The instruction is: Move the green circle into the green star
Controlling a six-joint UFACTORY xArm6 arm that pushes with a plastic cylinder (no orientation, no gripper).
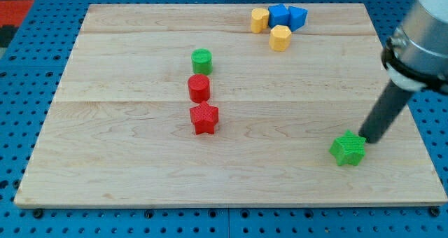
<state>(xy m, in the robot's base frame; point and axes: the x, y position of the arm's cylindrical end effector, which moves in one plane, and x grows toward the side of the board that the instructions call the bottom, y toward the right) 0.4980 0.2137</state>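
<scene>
The green circle stands on the wooden board left of centre, toward the view's top. The green star lies near the view's lower right. My tip is at the green star's upper right edge, touching or almost touching it. The dark rod rises from there to the view's upper right. The green circle is far to the left of my tip.
A red circle and a red star lie in a line below the green circle. At the view's top, a yellow block, two blue blocks and a yellow hexagon cluster. The board's edge borders blue pegboard.
</scene>
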